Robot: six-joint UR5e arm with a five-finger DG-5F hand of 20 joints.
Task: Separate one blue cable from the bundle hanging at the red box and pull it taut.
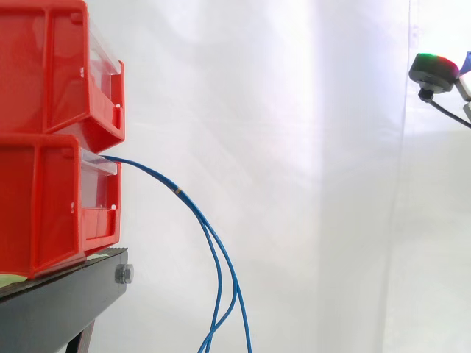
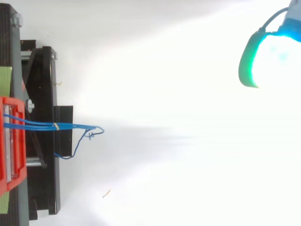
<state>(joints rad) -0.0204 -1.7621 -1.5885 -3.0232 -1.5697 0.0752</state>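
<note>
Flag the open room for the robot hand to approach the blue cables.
Free: the wide gap before the white curtain, between the hanging blue cables and the robot hand at upper right, plus everything below the robot hand. Crowded: at the lower red bin, where the cables leave tied together, close above the black stand.

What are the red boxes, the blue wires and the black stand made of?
Red boxes: likely plastic, smooth and shiny with moulded ribs.
Blue wires: probably plastic-coated, thin and bending in soft curves.
Black stand: looks like painted metal, with a bolt in it.
</note>
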